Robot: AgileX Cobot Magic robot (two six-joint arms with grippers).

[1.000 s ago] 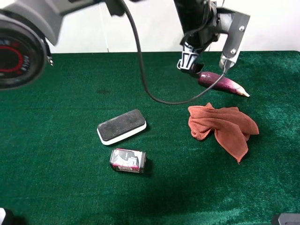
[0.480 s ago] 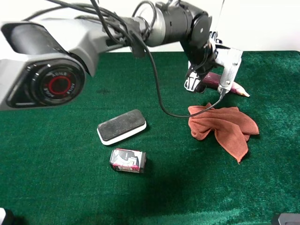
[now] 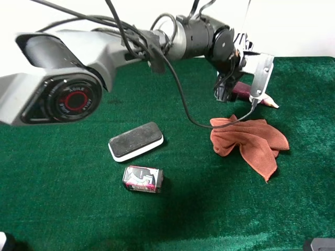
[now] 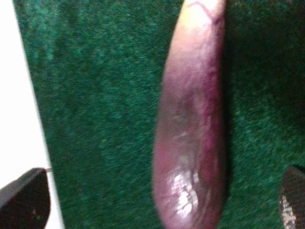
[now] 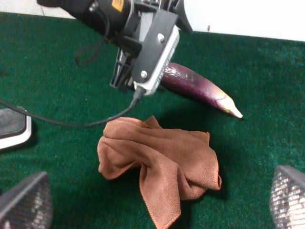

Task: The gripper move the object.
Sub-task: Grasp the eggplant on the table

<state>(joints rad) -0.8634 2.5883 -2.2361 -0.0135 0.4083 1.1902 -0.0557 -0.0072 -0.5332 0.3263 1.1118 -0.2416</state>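
Observation:
The purple eggplant (image 3: pixel 242 90) lies on the green cloth table at the back right, its whitish tip pointing right. It fills the left wrist view (image 4: pixel 190 143) and shows in the right wrist view (image 5: pixel 200 86). My left gripper (image 3: pixel 238 97) reaches across and is low over the eggplant's thick end. It is open, with a finger (image 4: pixel 24 200) on each side and not closed on it. It also shows in the right wrist view (image 5: pixel 143 71). My right gripper (image 5: pixel 157 205) is open and empty, looking at the scene from the near side of the cloth.
A rust-orange cloth (image 3: pixel 248 140) lies crumpled just in front of the eggplant. A black-topped white eraser block (image 3: pixel 136 140) and a small can (image 3: pixel 143 179) lie left of centre. The table's back edge (image 3: pixel 298 57) meets a white wall just behind the eggplant.
My left gripper has come down and shifted right, from above the eggplant's thick end to straddling it. The eggplant, cloth, eraser and can have not moved.

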